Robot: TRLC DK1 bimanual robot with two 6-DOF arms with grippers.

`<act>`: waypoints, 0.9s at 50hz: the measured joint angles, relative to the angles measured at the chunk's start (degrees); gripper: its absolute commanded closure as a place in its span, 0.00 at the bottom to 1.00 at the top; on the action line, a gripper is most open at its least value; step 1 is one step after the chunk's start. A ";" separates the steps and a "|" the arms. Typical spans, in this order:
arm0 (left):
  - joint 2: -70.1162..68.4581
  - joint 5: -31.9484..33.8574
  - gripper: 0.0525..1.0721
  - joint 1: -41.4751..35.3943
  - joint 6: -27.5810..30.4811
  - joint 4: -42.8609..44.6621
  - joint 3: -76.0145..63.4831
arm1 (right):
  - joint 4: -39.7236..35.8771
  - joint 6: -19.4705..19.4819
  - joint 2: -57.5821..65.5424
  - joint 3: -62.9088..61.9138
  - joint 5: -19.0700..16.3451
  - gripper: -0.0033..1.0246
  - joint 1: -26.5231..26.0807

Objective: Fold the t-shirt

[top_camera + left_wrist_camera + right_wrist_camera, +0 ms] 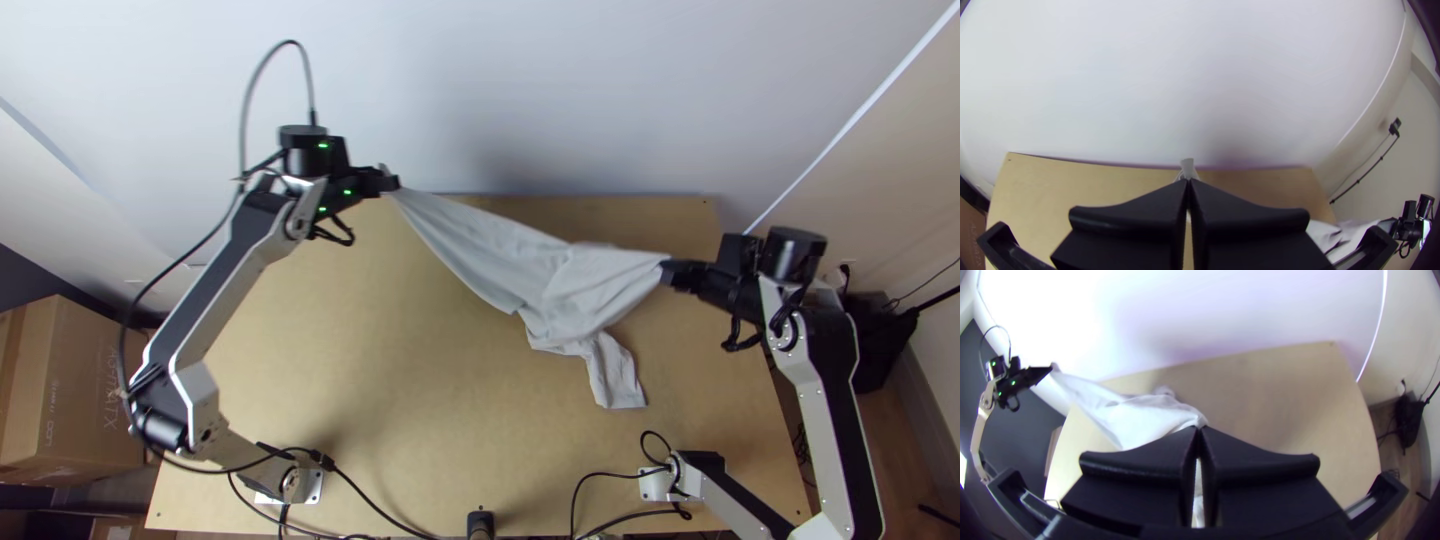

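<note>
The light grey t-shirt [545,270] hangs bunched and stretched between both grippers over the table, with one loose end drooping toward the near edge at right. My left gripper [390,183], at the far left, is shut on one end of it; a bit of cloth [1187,167] pokes out past the tips of the left gripper [1188,181] in its wrist view. On the right, my right gripper [668,270] is shut on the opposite end. In the right wrist view the t-shirt [1135,417] runs from the right gripper [1199,429] across to the left one.
The light wooden table [400,400] lies below the cloth, with a pale wall [600,80] behind its far edge. Black cables [375,505] curl along the near edge. Cardboard boxes [75,385] stand off the table's left side.
</note>
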 measured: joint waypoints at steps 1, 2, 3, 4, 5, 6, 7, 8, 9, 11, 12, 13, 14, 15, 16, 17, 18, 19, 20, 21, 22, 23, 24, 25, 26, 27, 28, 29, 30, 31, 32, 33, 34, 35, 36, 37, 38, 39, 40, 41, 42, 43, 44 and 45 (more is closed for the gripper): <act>-1.14 -0.02 0.98 0.76 0.02 -0.02 -0.44 | 0.98 0.09 0.37 0.96 0.72 0.97 0.02; -2.25 0.00 0.98 1.57 0.26 -0.02 -0.85 | 1.90 0.33 0.79 1.90 1.27 0.97 0.07; -3.30 0.00 0.98 2.34 0.33 -0.15 -1.22 | 2.95 0.50 1.33 3.10 1.92 0.97 0.22; -4.35 0.00 0.98 3.08 0.44 -0.17 -1.55 | 4.00 0.63 1.81 4.11 2.47 0.97 0.46; -5.38 0.00 0.98 3.80 0.61 -0.26 -1.81 | 4.96 0.90 2.38 5.27 3.02 0.97 0.66; -6.36 0.02 0.98 4.52 0.76 -0.37 -1.99 | 5.42 1.11 2.91 6.29 3.21 0.97 0.87; -7.13 0.00 0.98 5.07 1.16 -0.42 -2.21 | 5.97 1.40 3.54 7.63 3.43 0.97 1.14; -8.41 0.02 0.98 5.99 1.55 -0.55 -2.43 | 6.49 1.57 4.24 8.96 3.65 0.97 1.53; -9.40 0.02 0.98 6.60 1.81 -0.61 -2.49 | 7.15 1.68 5.03 10.21 3.80 0.97 1.84; -11.13 0.04 0.98 7.63 2.58 -0.83 -2.58 | 8.70 1.95 6.25 12.61 4.72 0.97 2.58; -12.04 0.04 0.98 8.17 2.89 -0.98 -2.58 | 9.44 1.99 6.88 13.79 5.11 0.97 2.99; -12.98 0.04 0.98 8.66 3.28 -1.05 -2.58 | 9.99 1.99 7.32 14.71 5.51 0.97 3.37; -13.90 0.07 0.98 9.09 3.58 -1.11 -2.58 | 10.82 1.99 7.82 15.89 6.12 0.97 3.89; -14.84 0.07 0.98 9.55 3.96 -1.11 -2.58 | 11.61 1.99 8.41 16.87 6.69 0.97 4.33; -15.58 0.04 0.98 9.97 4.22 -1.14 -2.58 | 12.48 1.99 8.74 17.81 7.26 0.97 4.72; -16.79 -0.02 0.98 10.29 4.68 -1.20 -2.58 | 13.22 1.99 9.20 18.75 7.65 0.97 5.05; -17.68 -0.26 0.98 10.51 5.11 -1.29 -2.58 | 14.21 1.99 9.57 19.67 8.13 0.97 5.51; -18.60 -0.72 0.98 10.67 5.51 -1.38 -2.58 | 14.86 1.99 9.97 20.65 8.26 0.97 5.84; -19.58 -1.22 0.98 10.80 5.99 -1.42 -2.58 | 15.26 1.99 10.32 21.64 8.52 0.97 6.23; -20.48 -1.95 0.98 10.86 6.58 -1.42 -2.58 | 15.43 1.99 10.71 22.67 8.79 0.97 6.58; -21.44 -2.64 0.98 10.88 7.04 -1.40 -2.58 | 15.56 1.99 11.15 24.17 9.03 0.97 6.93; -22.32 -3.52 0.98 10.88 7.63 -1.22 -2.58 | 15.72 1.99 11.54 25.27 9.29 0.97 7.21; -23.19 -4.48 0.98 10.86 8.15 -0.96 -2.58 | 15.78 1.99 11.96 26.97 9.46 0.97 7.54; -24.02 -5.49 0.98 10.75 8.72 -0.52 -2.58 | 15.93 1.99 12.39 28.68 9.66 0.97 7.91; -24.81 -6.51 0.98 10.67 9.38 0.09 -2.58 | 16.04 1.99 12.66 29.57 9.68 0.97 8.11; -25.55 -7.58 0.98 10.54 9.97 0.96 -2.58 | 16.15 1.99 12.94 31.04 9.79 0.97 8.33; -26.32 -8.28 0.98 10.40 10.64 1.53 -2.58 | 16.15 1.99 13.09 32.54 9.86 0.97 8.52; -26.93 -9.09 0.98 10.34 11.23 2.27 -2.60 | 16.17 1.99 13.14 33.09 9.86 0.97 8.63; -27.87 -9.68 0.98 10.34 11.89 2.99 -2.62 | 16.15 1.99 13.25 34.62 9.88 0.97 8.85; -28.61 -10.29 0.98 10.34 12.48 3.58 -2.62 | 16.15 1.99 13.27 35.91 9.88 0.97 8.98; -29.20 -10.54 0.98 10.34 12.81 3.91 -2.62 | 16.13 1.99 13.27 36.85 9.88 0.97 9.09; -29.92 -10.78 0.98 10.34 13.31 4.48 -2.62 | 16.11 1.99 13.27 37.94 9.88 0.97 9.14; -30.67 -11.06 0.98 10.34 13.81 4.70 -2.62 | 16.11 1.99 13.27 38.77 9.86 0.97 9.14; -31.41 -11.39 0.98 10.32 14.32 5.09 -2.62 | 16.11 1.99 13.20 40.02 9.86 0.97 9.14; -32.09 -11.85 0.98 10.27 14.91 5.51 -2.62 | 16.13 1.99 13.11 40.94 9.86 0.97 9.16; -32.81 -12.11 0.98 10.21 15.37 5.90 -2.62 | 16.13 1.99 12.92 41.72 9.86 0.97 9.16; -33.44 -12.26 0.98 10.14 15.65 6.16 -2.62 | 16.13 1.99 12.57 42.27 9.84 0.97 9.25; -34.14 -12.37 0.98 10.12 15.91 6.51 -2.62 | 16.13 1.99 12.20 42.60 9.86 0.97 9.31; -34.82 -12.44 0.98 10.12 16.17 6.78 -2.62 | 16.13 1.99 11.65 42.93 9.84 0.97 9.38; -35.63 -12.44 0.98 10.12 16.33 6.86 -2.62 | 16.11 1.99 11.08 43.04 9.84 0.97 9.40; -36.20 -12.44 0.98 10.12 16.57 7.02 -2.62 | 16.11 1.99 10.49 43.06 9.86 0.97 9.42; -36.92 -12.44 0.98 10.12 16.65 7.06 -2.62 | 16.04 1.99 9.79 43.06 9.84 0.97 9.42; -37.59 -12.44 0.98 10.12 16.85 7.19 -2.62 | 15.93 1.99 8.81 43.06 9.84 0.97 9.53; -38.29 -12.44 0.98 10.12 16.98 7.23 -2.62 | 15.85 1.99 8.00 43.06 9.81 0.97 9.62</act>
